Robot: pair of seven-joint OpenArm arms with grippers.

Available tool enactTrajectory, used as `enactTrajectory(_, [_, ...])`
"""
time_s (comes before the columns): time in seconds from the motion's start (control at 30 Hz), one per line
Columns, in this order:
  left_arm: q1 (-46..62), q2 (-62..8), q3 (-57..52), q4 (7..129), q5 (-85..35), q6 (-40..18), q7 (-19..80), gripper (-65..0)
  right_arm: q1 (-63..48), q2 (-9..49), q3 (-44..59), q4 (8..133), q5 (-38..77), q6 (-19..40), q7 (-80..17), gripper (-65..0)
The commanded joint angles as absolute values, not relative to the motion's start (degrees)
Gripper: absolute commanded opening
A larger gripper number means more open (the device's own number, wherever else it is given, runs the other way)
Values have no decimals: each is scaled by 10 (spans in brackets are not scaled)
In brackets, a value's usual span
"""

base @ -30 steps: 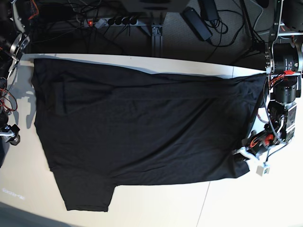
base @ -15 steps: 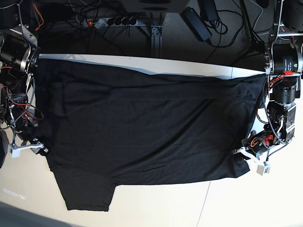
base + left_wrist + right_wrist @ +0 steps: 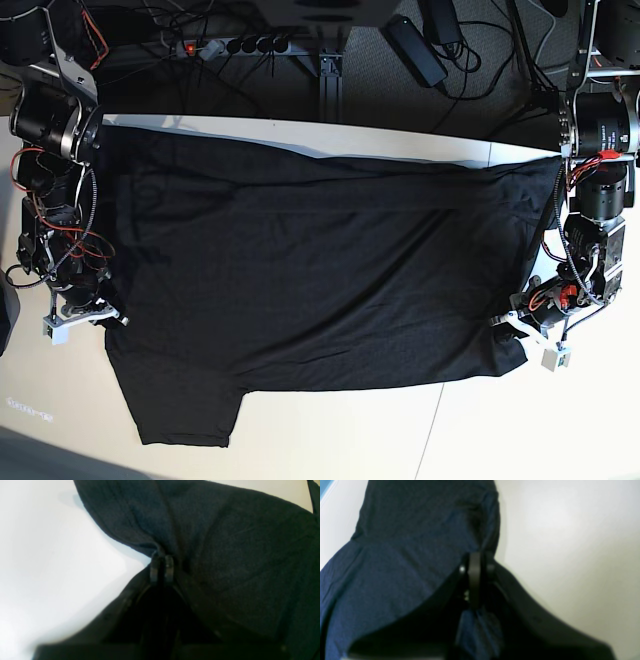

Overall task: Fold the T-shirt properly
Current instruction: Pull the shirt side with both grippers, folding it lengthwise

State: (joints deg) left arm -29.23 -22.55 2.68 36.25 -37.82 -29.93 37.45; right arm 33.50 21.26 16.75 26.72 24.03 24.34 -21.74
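Right gripper [image 3: 100, 318] has swung in at nine o'clock and pinches the T-shirt [image 3: 320, 270] edge, left gripper [image 3: 503, 330] clamped on cloth at four o'clock, so the fold looks set.

We see our left tool [image 3: 512, 328] low at the base view's right edge, its arm running straight up that side. In the left wrist view its two fingers [image 3: 161, 567] sit pressed together, pinching a fold of the T-shirt [image 3: 320, 280]. Our right tool [image 3: 88, 312] mirrors it at the left edge, fingers [image 3: 475, 572] likewise clamped on cloth.
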Motion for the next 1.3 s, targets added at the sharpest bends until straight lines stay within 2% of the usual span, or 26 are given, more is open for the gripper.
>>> enactTrajectory(0.0, [-292, -230, 31, 358, -348, -294, 418, -650, 338, 215, 164, 268, 218, 264, -250, -650])
enactTrajectory(0.27, [-292, -236, 31, 358, -388, -295, 418, -650, 338, 220, 164, 302, 199, 274, -241, -650])
enactTrajectory(0.43, [-295, -253, 31, 359, -436, -354, 427, -650, 338, 221, 164, 332, 199, 284, -268, -650])
enactTrajectory(0.77, [-295, -294, 31, 359, -520, -400, 461, -650, 328, 220, 164, 383, 231, 290, -317, -650])
enactTrajectory(1.07, [-295, -315, 31, 360, -606, -400, 508, -650, 241, 224, 164, 506, 274, 301, -341, -650])
enactTrajectory(1.27, [-295, -339, 31, 387, -664, -400, 561, -650, 170, 266, 164, 594, 330, 301, -360, -650])
